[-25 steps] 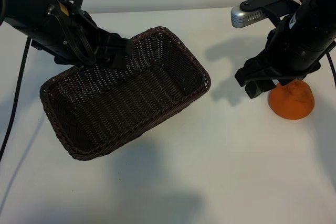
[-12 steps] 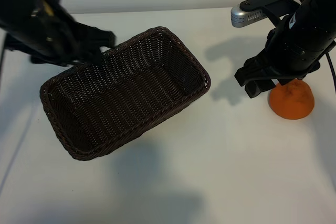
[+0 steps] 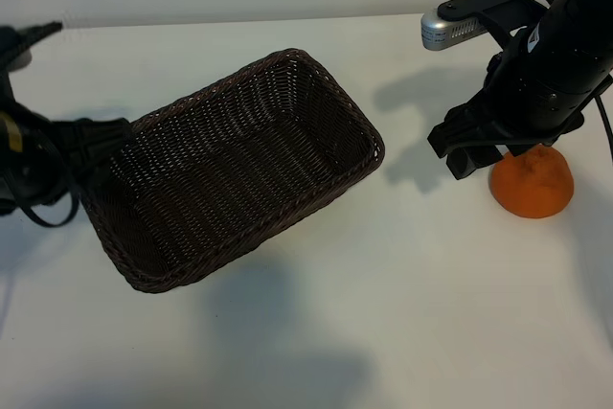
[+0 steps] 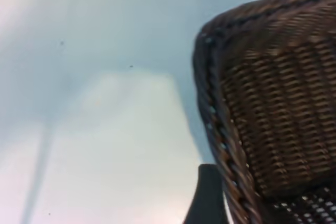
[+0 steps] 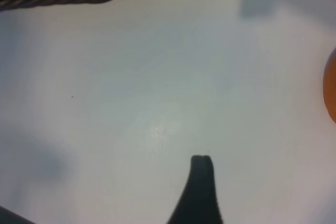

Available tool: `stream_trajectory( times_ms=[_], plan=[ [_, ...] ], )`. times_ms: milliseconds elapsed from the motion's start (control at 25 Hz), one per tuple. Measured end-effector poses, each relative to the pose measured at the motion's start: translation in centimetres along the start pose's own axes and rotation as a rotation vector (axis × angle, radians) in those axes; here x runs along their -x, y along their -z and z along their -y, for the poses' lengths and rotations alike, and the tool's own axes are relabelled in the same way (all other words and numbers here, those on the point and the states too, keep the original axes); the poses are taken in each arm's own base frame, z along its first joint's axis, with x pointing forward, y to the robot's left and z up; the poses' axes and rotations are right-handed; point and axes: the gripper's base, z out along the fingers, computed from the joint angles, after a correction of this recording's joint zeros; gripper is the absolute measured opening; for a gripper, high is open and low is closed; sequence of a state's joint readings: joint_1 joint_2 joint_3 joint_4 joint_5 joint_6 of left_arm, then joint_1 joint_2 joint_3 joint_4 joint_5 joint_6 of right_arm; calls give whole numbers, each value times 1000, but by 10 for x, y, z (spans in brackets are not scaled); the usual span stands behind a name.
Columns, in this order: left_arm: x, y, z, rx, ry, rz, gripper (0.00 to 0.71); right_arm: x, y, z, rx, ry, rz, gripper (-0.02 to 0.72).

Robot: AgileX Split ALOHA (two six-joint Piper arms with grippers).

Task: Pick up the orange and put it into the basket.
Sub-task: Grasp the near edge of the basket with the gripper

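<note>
One orange (image 3: pixel 533 185) sits on the white table (image 3: pixel 402 313) at the right side of the exterior view, well apart from the basket and not inside it; in the right wrist view only a sliver of it shows at the frame's edge (image 5: pixel 331 93). The right gripper (image 3: pixel 466 152) hangs just beside and above the orange, on the side toward the basket, its fingers spread and holding nothing, with bare table beneath them. One basket (image 3: pixel 230 165), dark-brown wicker with a braided rim, lies slantwise left of the table's middle, and nothing lies in it. The left gripper (image 3: pixel 101 136) is at the basket's left end, close against the rim; its fingers also stand apart with nothing between them, and the left wrist view shows the basket's rounded corner (image 4: pixel 262 103) right next to one dark fingertip (image 4: pixel 207 198). In all: one orange, one basket, two arms.
</note>
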State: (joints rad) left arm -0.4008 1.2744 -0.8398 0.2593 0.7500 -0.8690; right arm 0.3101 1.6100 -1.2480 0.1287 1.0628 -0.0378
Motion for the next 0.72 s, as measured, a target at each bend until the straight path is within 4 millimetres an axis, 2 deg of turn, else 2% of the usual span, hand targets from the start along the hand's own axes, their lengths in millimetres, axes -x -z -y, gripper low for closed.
stream_trajectory(
  times_ms=[440, 720],
  plan=[
    [-4, -39, 18, -25, 94, -104, 592, 0, 0, -2, 18, -10, -4, 595],
    [-5, -37, 17, -22, 100, -115, 592, -1, 0, -2, 18, -10, -8, 595]
  ],
)
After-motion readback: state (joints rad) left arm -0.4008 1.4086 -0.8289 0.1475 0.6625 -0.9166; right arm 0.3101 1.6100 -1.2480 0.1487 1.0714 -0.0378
